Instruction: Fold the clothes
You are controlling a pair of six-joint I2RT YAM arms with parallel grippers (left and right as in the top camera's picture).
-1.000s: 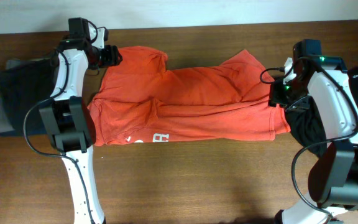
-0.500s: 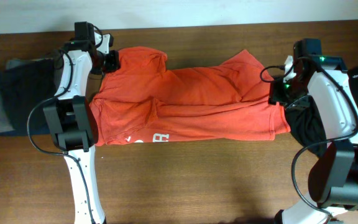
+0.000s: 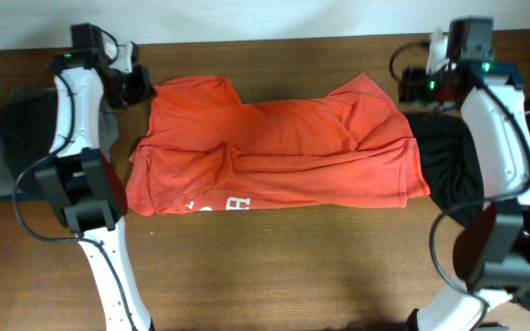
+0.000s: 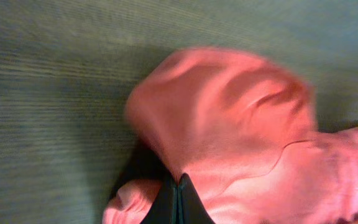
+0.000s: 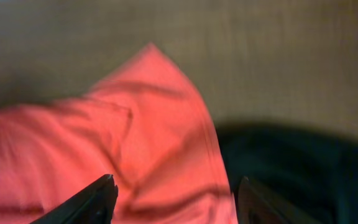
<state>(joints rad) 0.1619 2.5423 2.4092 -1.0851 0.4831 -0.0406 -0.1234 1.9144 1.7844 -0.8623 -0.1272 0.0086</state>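
Nearest you, the bare table [image 3: 293,267] is showing, then the near edge of the T-shirt [image 3: 283,147], with the white lettering [image 3: 214,204] sitting towards its left end. The T-shirt is lying across the middle of the table, long side running left to right, with creases rucking up the body.

To the right, the T-shirt's edge is overlapping the black shirt [image 3: 444,161]. Off to the left, a dark cloth pile [image 3: 12,138] is lying apart from it.

At the far left corner, the left gripper [image 3: 139,85] is clenching tight. In its wrist view, orange fabric is bunching around the closed tips, so I'm reading that as a pinch on the corner.

At the far right, the right gripper [image 3: 421,85] is hovering just beyond the pointed corner. Its fingers [image 5: 98,199] are standing spread, grasping nothing, with orange fabric and black shirt below them.

Handling, as I'm judging it:
- You're dealing with light, limp cloth. It's likely going to sag between the grips and drag on the wood.
- A one-sided pull is going to skew it rather than fold it.
- You're best off pinching at corners or hems, where the fabric is doubling up. Mid-panel grabs are likely bunching it.
- On the right, you're risking catching the black shirt in the same pinch, so be aiming at the orange point only.
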